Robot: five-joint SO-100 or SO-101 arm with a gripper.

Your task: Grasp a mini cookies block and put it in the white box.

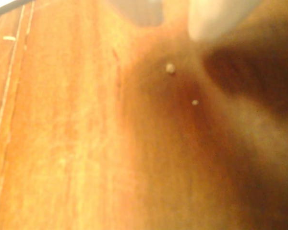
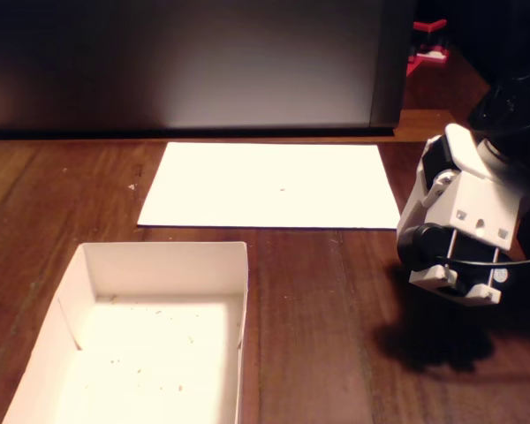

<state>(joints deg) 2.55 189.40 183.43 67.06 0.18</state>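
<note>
No mini cookies block shows in either view. The white box (image 2: 163, 265) sits at the lower left of the fixed view, with only crumbs on its floor. My gripper (image 2: 453, 276) hangs low over the wooden table at the right, well away from the box, its white body facing the camera and its fingertips in view. In the wrist view a blurred white finger (image 1: 216, 19) enters from the top edge over bare wood. The jaws are shut.
A flat white paper sheet (image 2: 269, 185) lies beyond the box in the fixed view. A dark panel (image 2: 194, 62) stands along the back. Two pale crumbs (image 1: 170, 68) lie on the wood in the wrist view.
</note>
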